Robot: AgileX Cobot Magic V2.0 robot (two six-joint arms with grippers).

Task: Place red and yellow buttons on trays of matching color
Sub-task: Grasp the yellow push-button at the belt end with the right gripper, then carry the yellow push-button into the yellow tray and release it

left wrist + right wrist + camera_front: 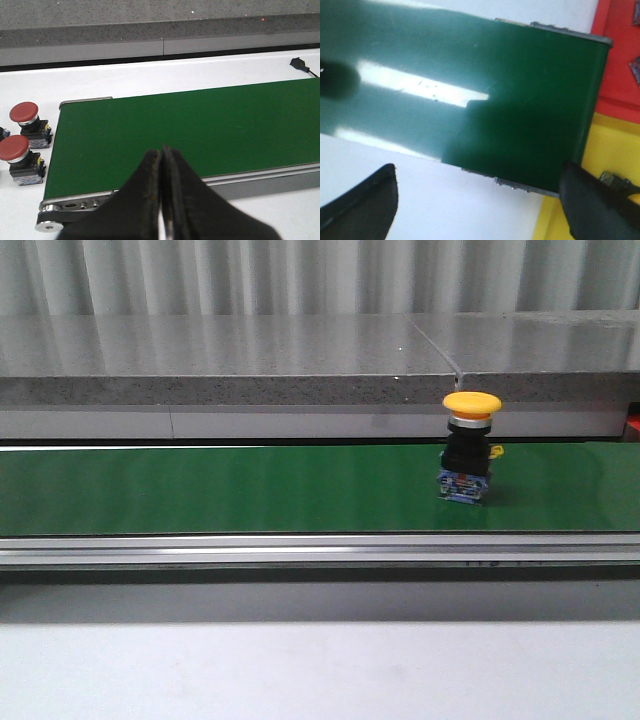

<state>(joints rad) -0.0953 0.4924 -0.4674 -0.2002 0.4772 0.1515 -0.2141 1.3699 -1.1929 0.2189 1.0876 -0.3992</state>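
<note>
front: low, level across green belt [250, 490] | wrists: above its ends, right perhaps nearer

The left end effector [162, 190] shows at the bottom centre of the left wrist frame, its two dark fingers [145, 195] pressed together so that only a thin seam runs between them, tips pointing toward the upper part of the frame. The right end effector [480, 200] is spread wide, with one black finger [367, 197] in the lower left corner of the right wrist frame and the other in the lower right. Neither arm appears in the front frame.
</note>
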